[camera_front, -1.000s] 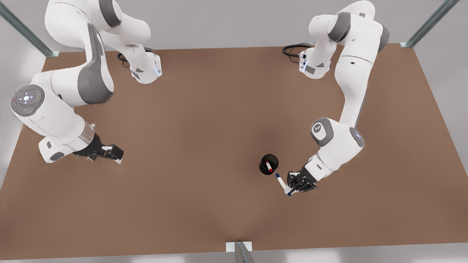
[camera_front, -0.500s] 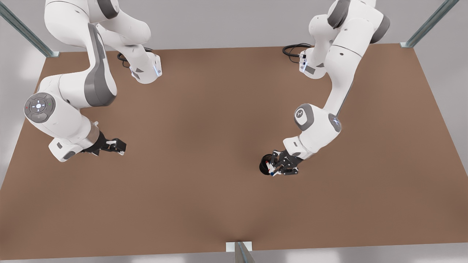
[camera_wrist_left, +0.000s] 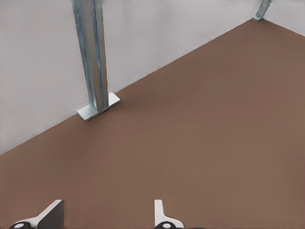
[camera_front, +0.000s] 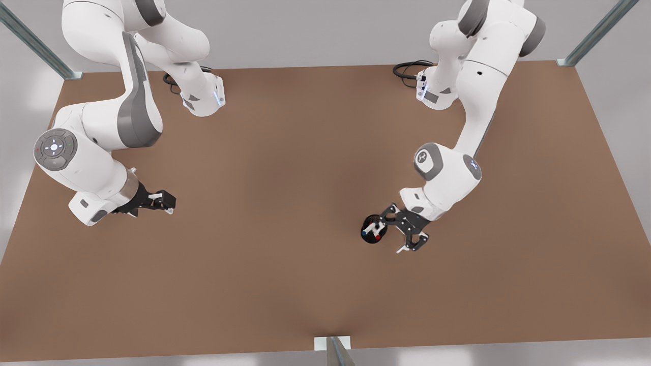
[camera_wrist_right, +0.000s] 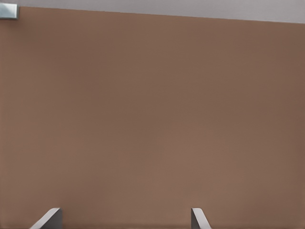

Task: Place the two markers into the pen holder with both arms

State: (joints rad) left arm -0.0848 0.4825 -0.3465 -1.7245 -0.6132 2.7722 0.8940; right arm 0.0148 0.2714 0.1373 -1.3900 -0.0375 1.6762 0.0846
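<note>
The black pen holder (camera_front: 370, 221) stands on the brown table (camera_front: 285, 152), right of centre and toward the front edge. Both markers stand inside it: the blue marker's (camera_front: 364, 232) end pokes out beside the red marker's (camera_front: 378, 237) end. My right gripper (camera_front: 390, 236), on the front view's right arm, hovers just beside the holder, open and empty; its fingertips (camera_wrist_right: 53, 214) show over bare table. My left gripper (camera_front: 164, 201), on the front view's left arm, waits far off at the left side, open, its fingertips (camera_wrist_left: 52, 212) also over bare table.
Metal frame posts stand at the table's corners (camera_front: 569, 60) and at the middle of the front edge (camera_front: 333, 345); one post with a base plate (camera_wrist_left: 97, 107) shows in the left wrist view. Both arm bases sit at the back, with black cables (camera_front: 409, 68).
The right gripper carried the blue marker from beside the holder to above it, let go, and the marker now stands in the holder. The left arm shifted slightly.
</note>
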